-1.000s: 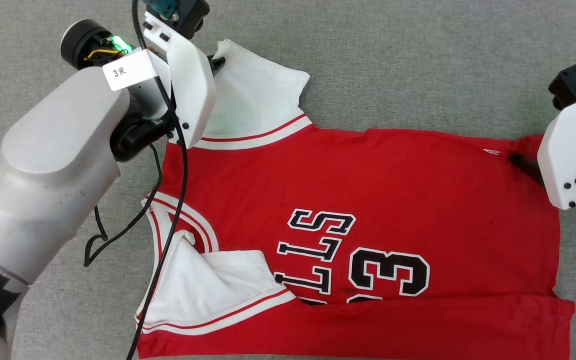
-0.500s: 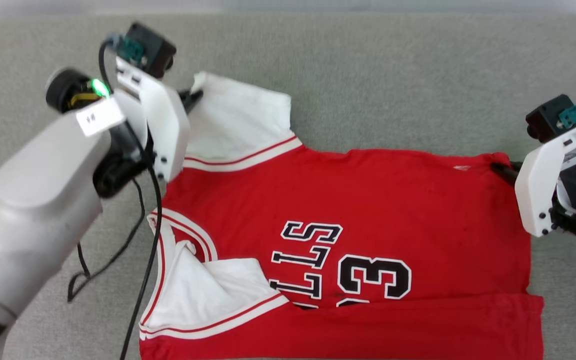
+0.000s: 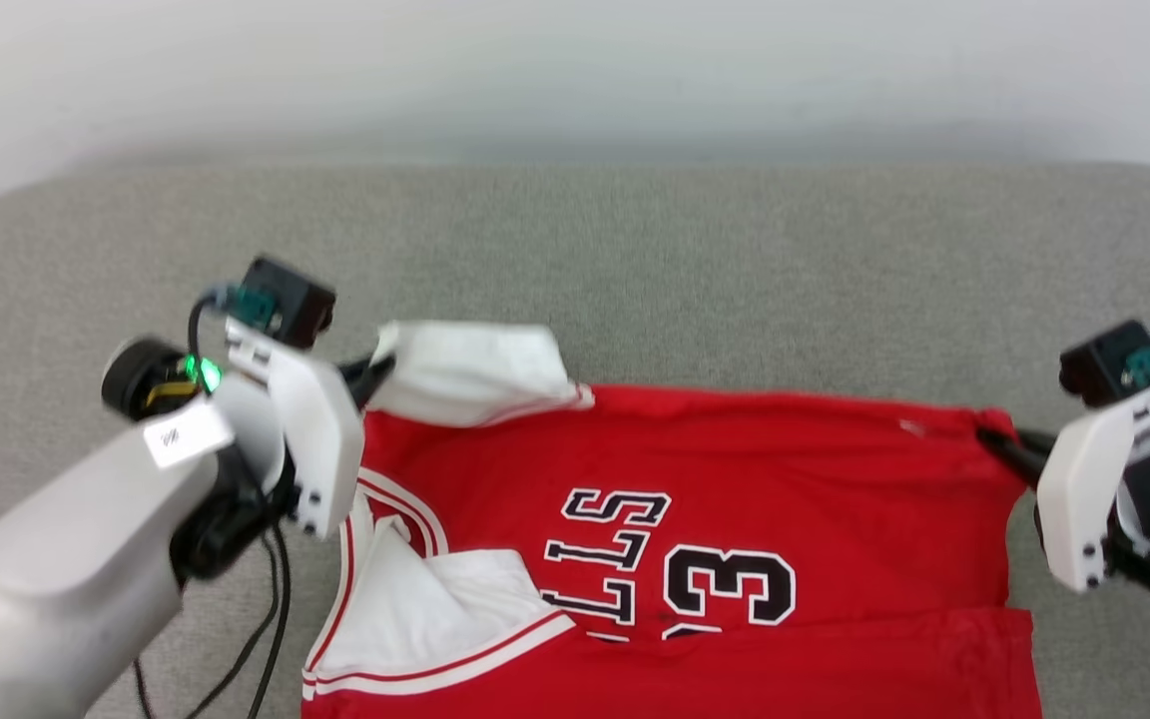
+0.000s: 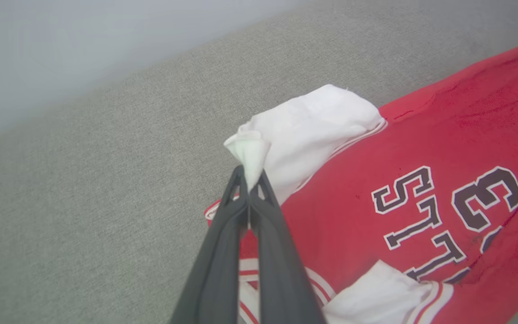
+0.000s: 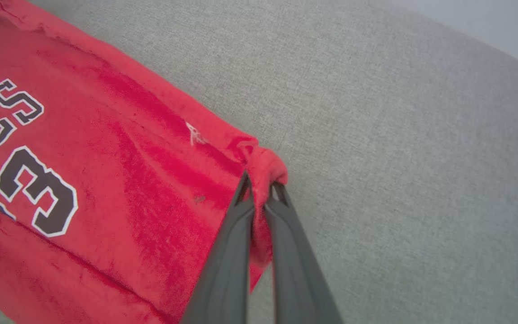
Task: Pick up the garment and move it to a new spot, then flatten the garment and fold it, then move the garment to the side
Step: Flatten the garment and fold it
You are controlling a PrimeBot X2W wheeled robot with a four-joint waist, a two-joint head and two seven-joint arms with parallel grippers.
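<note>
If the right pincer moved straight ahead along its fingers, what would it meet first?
The right pincer, shut on a corner of the garment, would probably meet the grey surface just beyond it; depth is unclear.

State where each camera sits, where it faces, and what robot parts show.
Head view: high, facing forward and down at the shirt; left arm and right arm show.
Left wrist view: on that wrist, facing along its shut jaws, which pinch the white sleeve.
Right wrist view: likewise; its jaws pinch the red hem corner.
All share the shirt's lettering.
</note>
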